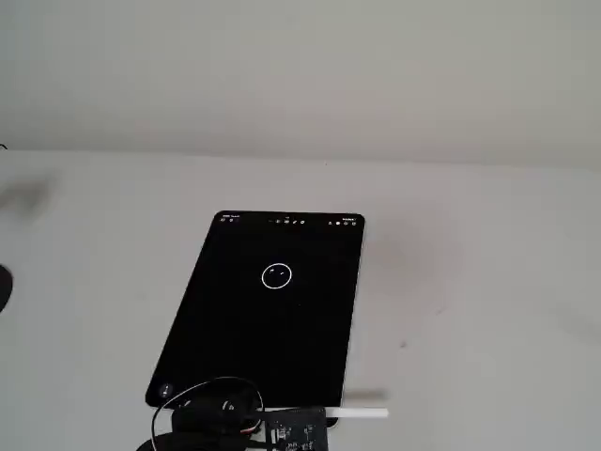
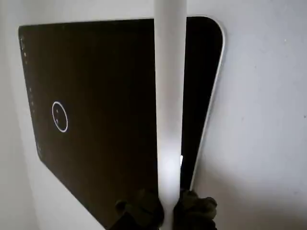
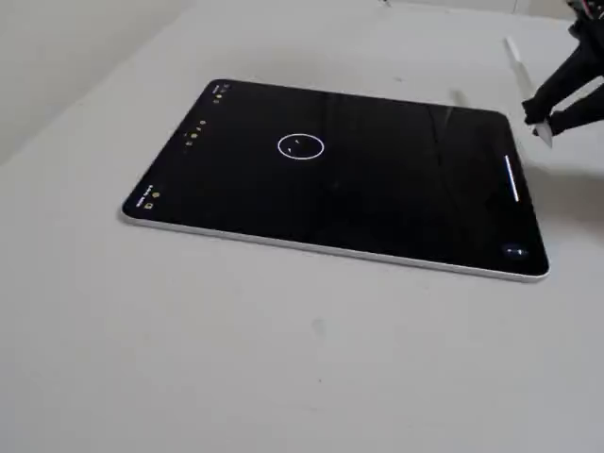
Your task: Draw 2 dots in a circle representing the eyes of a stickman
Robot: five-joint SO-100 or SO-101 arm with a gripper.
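— Where were the dots (image 2: 58, 114) found?
— Inside the circle (image 1: 276, 275), on the tablet (image 3: 396, 203) lying flat on the table (image 3: 283, 359).
— And the gripper (image 2: 165, 208)?
— It was closed around a white stylus (image 2: 169, 96), held clear of the circle.

Nothing lies on the tablet (image 3: 377, 203) around the circle (image 3: 301, 146), which is open from all sides. The claw (image 3: 540, 118) with its stylus (image 2: 169, 96) sits off the tablet's short edge; bare surface (image 3: 283, 359) surrounds it.
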